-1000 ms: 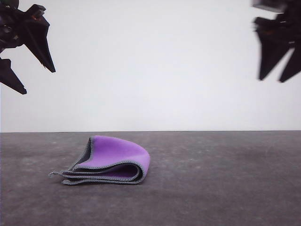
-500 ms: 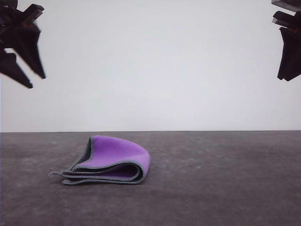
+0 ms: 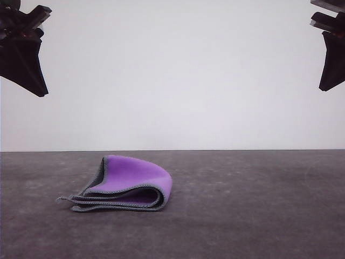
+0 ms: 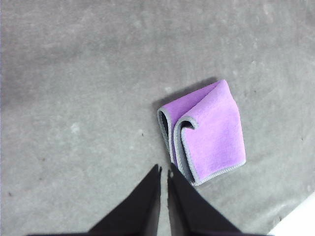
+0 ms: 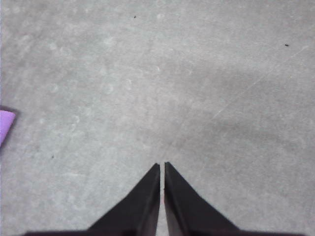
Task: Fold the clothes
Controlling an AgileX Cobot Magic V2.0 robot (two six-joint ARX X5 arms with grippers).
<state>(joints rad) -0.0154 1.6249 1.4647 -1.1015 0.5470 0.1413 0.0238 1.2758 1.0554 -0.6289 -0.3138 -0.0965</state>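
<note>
The cloth (image 3: pixel 121 184) lies folded on the grey table (image 3: pixel 259 210), purple face outward, its grey-edged layers stacked with the rounded fold toward the robot's right and the loose edges trailing to its left. Both grippers hang high above the table, well apart from the cloth and from each other, neither touching anything. The left gripper (image 3: pixel 40 93) sits up and to the left of the cloth in the front view; its own wrist camera shows the two dark fingers (image 4: pixel 142 201) pressed nearly together with only a thin slit between them, empty, and the cloth (image 4: pixel 206 132) lying on the table just beyond and a little to one side of the fingertips (seen from above, so the gap in height does not show there). From that angle the folded layers curl in an S, grey stitching tracing each edge. The right gripper (image 3: pixel 322 88) hangs up and far to the right of the cloth; its wrist view shows its fingers (image 5: pixel 142 201) likewise brought together and holding nothing, bare table (image 5: pixel 197 88) beneath, and only a small purple corner of the cloth (image 5: pixel 6 123) at the picture's edge, well away from the tips.
</note>
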